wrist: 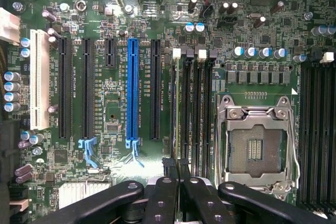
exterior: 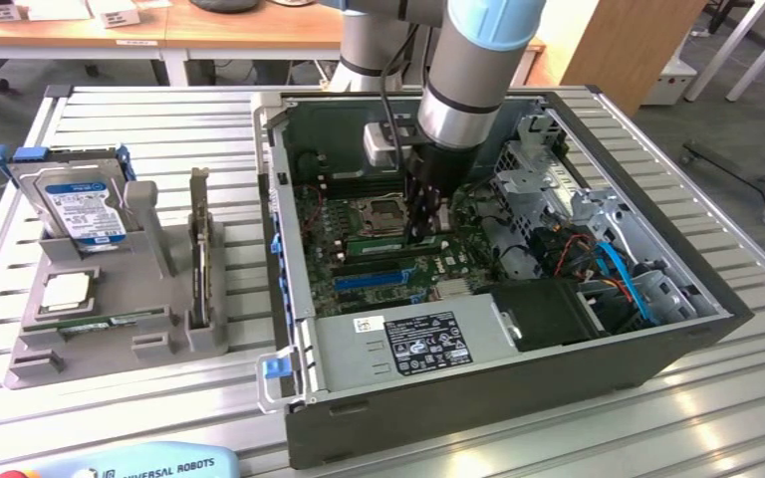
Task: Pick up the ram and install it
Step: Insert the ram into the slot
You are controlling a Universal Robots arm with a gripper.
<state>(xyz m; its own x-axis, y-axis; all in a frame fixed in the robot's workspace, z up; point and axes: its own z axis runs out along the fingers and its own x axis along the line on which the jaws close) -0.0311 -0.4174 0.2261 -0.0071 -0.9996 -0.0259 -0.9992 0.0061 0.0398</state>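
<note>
- One arm reaches down into the open computer case [exterior: 489,418]; the gripper [exterior: 422,234] is low over the motherboard [exterior: 356,264], near the case's middle.
- Fingers [wrist: 163,192] are pinched together on the ram [wrist: 177,108], gripping its top edge.
- The ram stands on edge, in line with the memory slot [wrist: 190,108] bank, in the outermost slot of that bank. Fully seated or not — cannot tell.
- In the exterior view the ram [exterior: 380,242] is a short green bar sticking out from the gripper toward that view's left, just below the CPU socket [exterior: 376,211].
- Wrist view: the gripper [wrist: 176,174] sits over the end of the ram, which lies between the CPU socket [wrist: 255,148] and the blue slot [wrist: 132,95].
- Black card slots run parallel on both sides of the blue one; a white slot [wrist: 39,80] is farthest from the socket.
- The socket is open, with bare contacts showing.
- Gray holder [exterior: 91,349] on the table [exterior: 156,129], at the exterior view's left, well apart from the case.
- It holds a hard drive [exterior: 84,204] upright, a dark expansion card [exterior: 199,249] on edge, and a square silver processor chip [exterior: 67,291] lying flat.
- Power supply [exterior: 409,344] with a white label sits at the case's near side.
</note>
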